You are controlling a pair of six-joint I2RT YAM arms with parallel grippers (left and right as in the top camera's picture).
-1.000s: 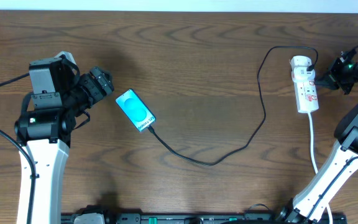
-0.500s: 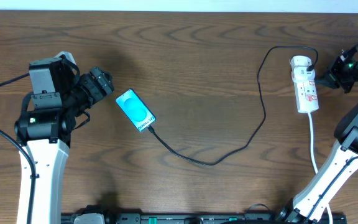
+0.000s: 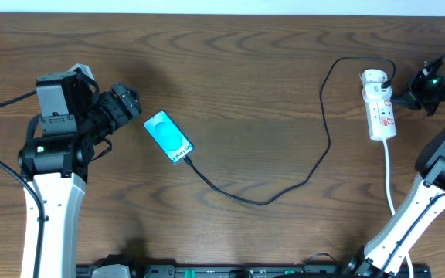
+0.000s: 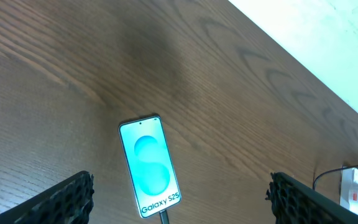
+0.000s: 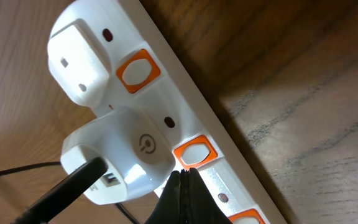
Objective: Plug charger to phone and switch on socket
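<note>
The phone (image 3: 168,137) lay flat left of the table's middle, its turquoise screen up and reading "Galaxy S25" at its near end. There the charger (image 3: 265,203) met it, the thin black cable looping right across the wood and up to the socket (image 3: 381,108) at the far right. In the right wrist view, a white adapter (image 5: 126,152) with a power symbol sat in the socket, the black lead plugged into its side, between orange-framed switches (image 5: 194,152). A white cord (image 3: 388,170) ran nearer from the socket.

The right gripper (image 5: 180,193) had its fingers pressed together, their point at the edge of one switch. The left gripper (image 3: 126,104), fingers (image 4: 67,196) spread wide, hung just left of the phone.

The table (image 3: 246,77) was dark brown wood grain, with a pale strip (image 3: 207,6) along its far edge.
</note>
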